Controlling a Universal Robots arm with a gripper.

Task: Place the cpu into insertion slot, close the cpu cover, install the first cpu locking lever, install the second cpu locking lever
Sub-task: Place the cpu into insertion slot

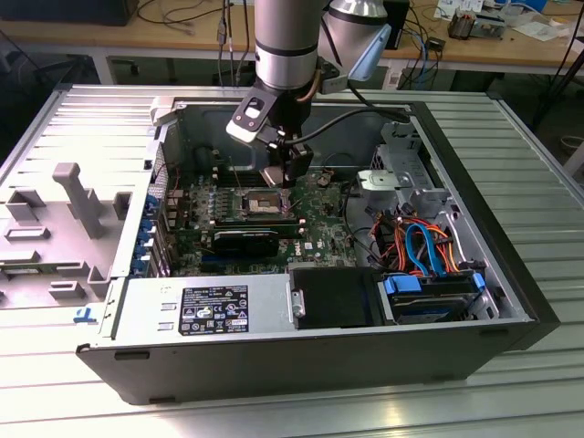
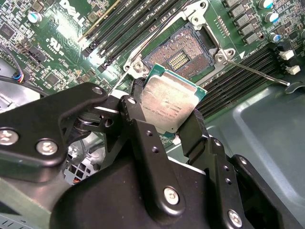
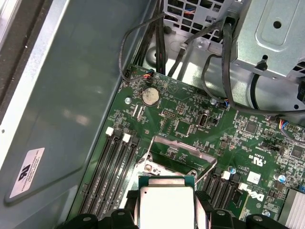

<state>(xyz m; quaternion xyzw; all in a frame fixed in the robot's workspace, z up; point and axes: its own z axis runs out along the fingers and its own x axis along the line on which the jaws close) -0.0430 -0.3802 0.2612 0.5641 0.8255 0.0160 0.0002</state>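
Open computer case (image 1: 511,301) lying on a ribbed metal table (image 1: 538,146), with the green board (image 1: 319,239) at its floor. The arm (image 1: 286,46) reaches down into the case, and its gripper (image 2: 167,112) is clenched on the cpu (image 2: 164,105), the black fingers (image 2: 193,126) pressing two opposite edges and the silver top facing the camera in both wrist views. The cpu hangs near the insertion slot (image 2: 183,55) but apart from it. The slot's contact field lies bare, the cpu cover (image 3: 181,145) stands raised, and a thin locking lever (image 2: 257,72) juts out beside the slot.
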